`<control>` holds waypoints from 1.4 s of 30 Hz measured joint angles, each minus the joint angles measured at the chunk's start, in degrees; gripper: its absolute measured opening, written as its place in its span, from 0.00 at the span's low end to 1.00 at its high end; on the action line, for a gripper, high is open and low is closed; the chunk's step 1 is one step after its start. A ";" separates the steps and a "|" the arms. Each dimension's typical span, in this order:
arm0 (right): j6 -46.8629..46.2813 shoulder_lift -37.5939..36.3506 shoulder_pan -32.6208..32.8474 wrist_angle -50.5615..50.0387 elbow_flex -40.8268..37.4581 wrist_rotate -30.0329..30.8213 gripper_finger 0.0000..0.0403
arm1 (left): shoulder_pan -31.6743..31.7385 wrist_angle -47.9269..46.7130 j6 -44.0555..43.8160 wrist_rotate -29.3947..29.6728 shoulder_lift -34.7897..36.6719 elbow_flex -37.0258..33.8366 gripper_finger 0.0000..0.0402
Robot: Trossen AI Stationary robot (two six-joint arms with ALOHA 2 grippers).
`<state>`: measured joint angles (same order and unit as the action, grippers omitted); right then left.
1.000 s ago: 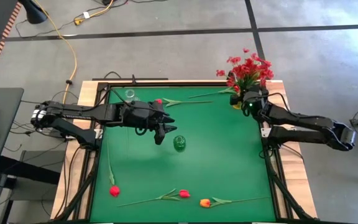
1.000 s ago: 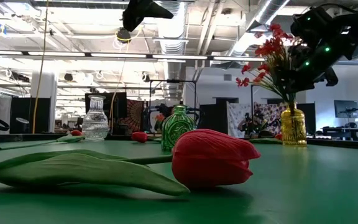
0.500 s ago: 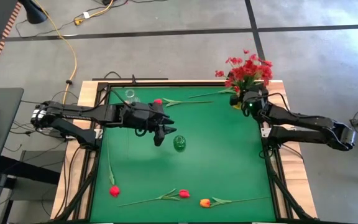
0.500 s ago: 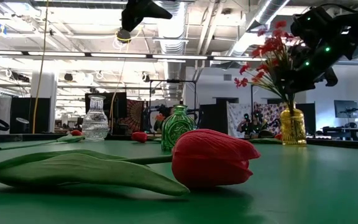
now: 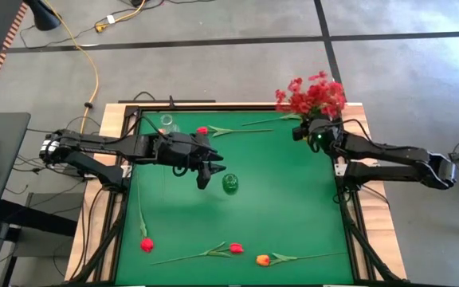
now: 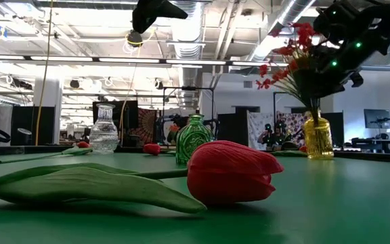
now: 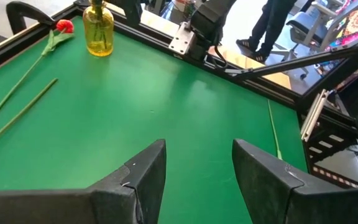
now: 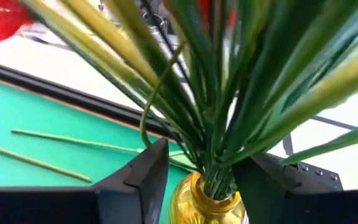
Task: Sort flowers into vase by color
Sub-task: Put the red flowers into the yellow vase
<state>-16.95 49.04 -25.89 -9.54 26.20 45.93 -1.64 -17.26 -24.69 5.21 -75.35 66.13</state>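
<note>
A spray of small red blossoms (image 5: pixel 310 95) stands with its green stems (image 8: pixel 211 134) in the yellow vase (image 8: pixel 205 202) at the table's far right corner. My right gripper (image 8: pixel 204 155) is open just above the vase's neck, one finger on either side of the stems. My left gripper (image 5: pixel 206 172) hangs open and empty above the table's middle, just left of the green vase (image 5: pixel 229 184). Near the front edge lie a red tulip (image 5: pixel 147 244), a red-pink tulip (image 5: pixel 236 249) and an orange tulip (image 5: pixel 262 260). Another red flower (image 5: pixel 203 130) lies near the far edge. My right gripper's fingers (image 8: pixel 146 177) flank the bundle of stems (image 8: pixel 219 158) just above the yellow vase's neck. I cannot tell whether they touch the stems. The stems stand in the vase, which rests on the table.
A clear glass vase (image 5: pixel 166 121) stands at the far left. Loose green stems (image 5: pixel 265 121) lie along the far edge. A raised dark frame (image 5: pixel 349 199) borders the green table. The middle and right of the table show bare green surface.
The red spray in the yellow vase has swung toward the table's left, so its blossoms now sit farther left above the vase. My right gripper has risen slightly and shifted a little left beside it. My left arm has kept still.
</note>
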 joint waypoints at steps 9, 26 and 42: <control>-1.66 -0.02 0.76 -8.56 3.26 -1.15 0.54 | -0.72 0.02 0.01 -0.04 0.00 0.00 0.43; -0.50 -0.02 0.63 -21.97 8.88 -7.46 0.53 | -0.95 0.02 0.02 -0.15 0.00 0.00 0.43; 6.48 -0.02 0.63 -32.91 13.03 -13.50 0.53 | -0.93 0.02 0.22 -0.36 0.00 0.00 0.43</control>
<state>-10.48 49.01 -25.26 -42.45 39.22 32.43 -2.57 -17.23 -24.47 4.85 -75.35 66.13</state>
